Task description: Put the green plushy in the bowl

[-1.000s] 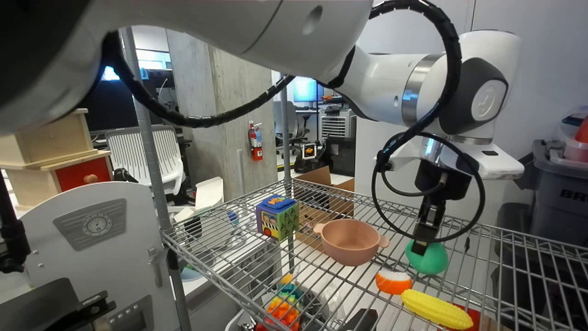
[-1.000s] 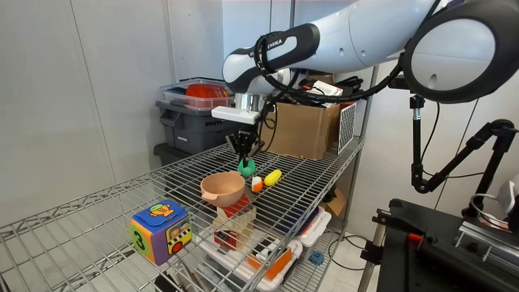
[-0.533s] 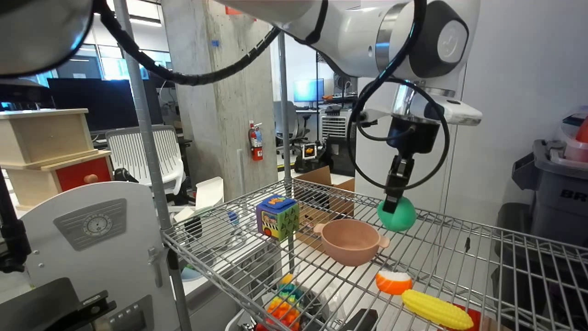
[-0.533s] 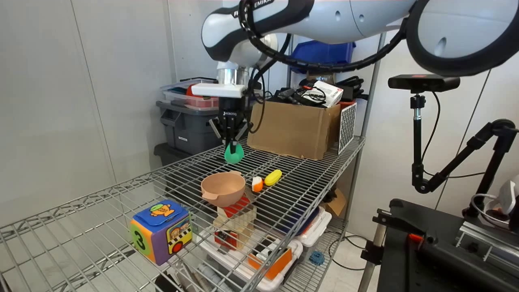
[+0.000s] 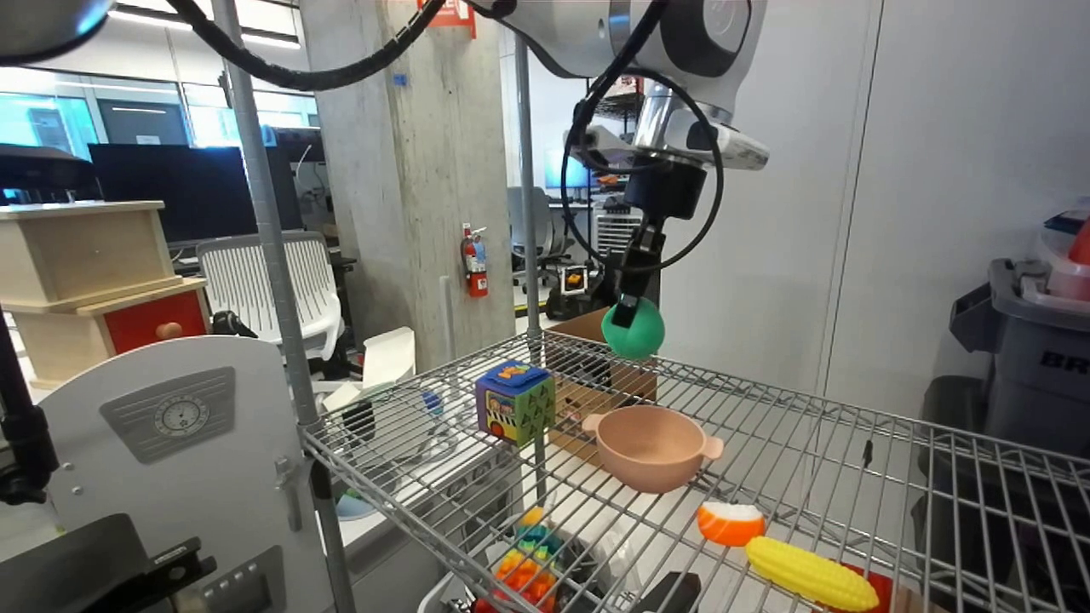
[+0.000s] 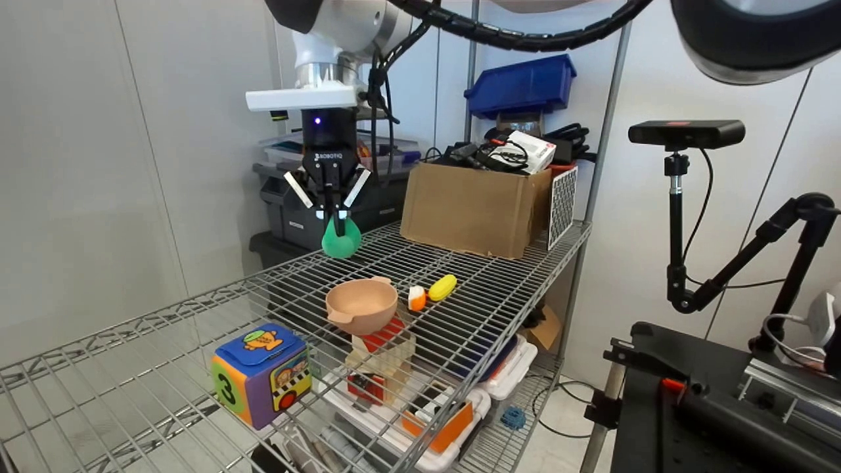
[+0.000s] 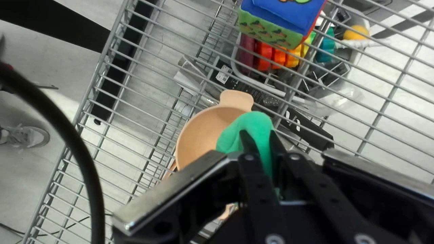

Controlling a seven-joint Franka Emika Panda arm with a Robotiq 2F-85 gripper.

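The green plushy (image 5: 640, 335) is a soft round ball, pinched and bulging between my gripper's (image 5: 626, 313) black fingers. My gripper (image 7: 258, 133) is shut on it and holds it up in the air above the wire shelf. The tan bowl (image 5: 651, 470) stands upright on the shelf with two side handles. In an exterior view the plushy (image 6: 341, 244) hangs higher than the bowl (image 6: 360, 320) and a little to its left. In the wrist view the plushy (image 7: 254, 122) overlaps the right part of the bowl (image 7: 196, 135), whose visible inside holds nothing; part is hidden by the gripper.
A multicoloured cube toy (image 5: 514, 404) stands near the bowl on the wire shelf (image 6: 151, 323). An orange-and-white toy (image 5: 730, 524) and a yellow corn toy (image 5: 809, 575) lie on its other side. A cardboard box (image 6: 460, 210) stands at the shelf's far end.
My gripper, shut on the green plushy, has risen from near the shelf and moved left in both exterior views. The bowl and the other toys have not moved.
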